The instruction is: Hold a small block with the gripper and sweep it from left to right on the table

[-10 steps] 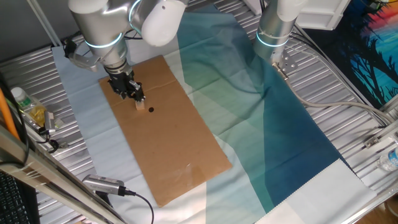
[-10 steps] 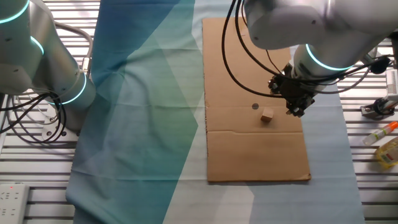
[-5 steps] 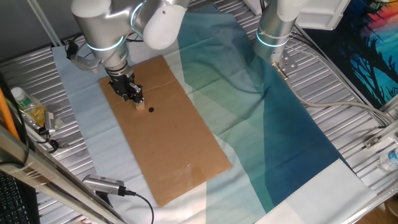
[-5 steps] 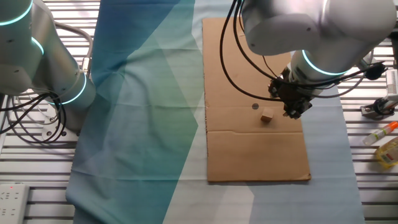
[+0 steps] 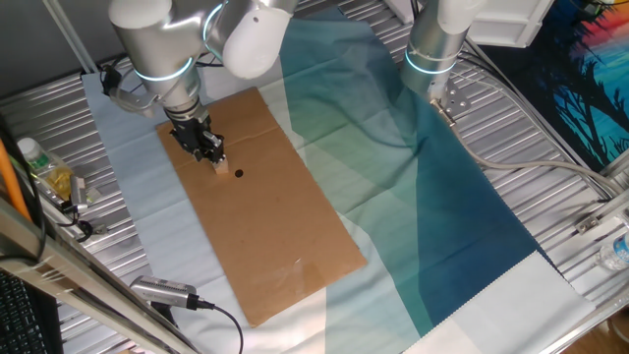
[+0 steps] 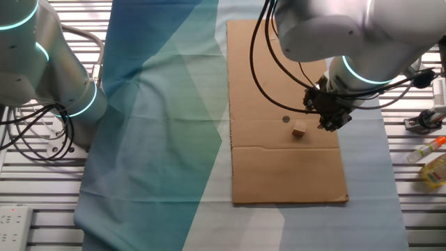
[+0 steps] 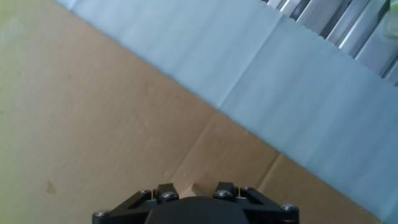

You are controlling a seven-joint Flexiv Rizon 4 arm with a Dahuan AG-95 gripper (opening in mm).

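Observation:
The small block (image 5: 222, 166) is a tiny tan cube lying free on the brown cardboard (image 5: 280, 231); it also shows in the other fixed view (image 6: 300, 130). A small black dot (image 6: 286, 119) lies just beside it. My black gripper (image 5: 211, 152) hangs low over the cardboard right next to the block, on its right side in the other fixed view (image 6: 332, 123), apart from it. In the hand view the gripper (image 7: 194, 191) shows two finger bases with a gap and cardboard between them; it holds nothing. The ribbed metal table (image 5: 536, 133) carries the blue-teal cloth (image 5: 423, 197).
A second silver arm column (image 5: 433, 44) stands beside the cloth at the back, and shows in the other fixed view (image 6: 52, 73). Bottles (image 5: 44, 172) lie at the table's side. A grey cabled device (image 5: 164, 291) lies near the cardboard's end. A power strip (image 6: 14, 217) sits at a corner.
The gripper has shifted only slightly beside the block. The block and the black dot have not moved.

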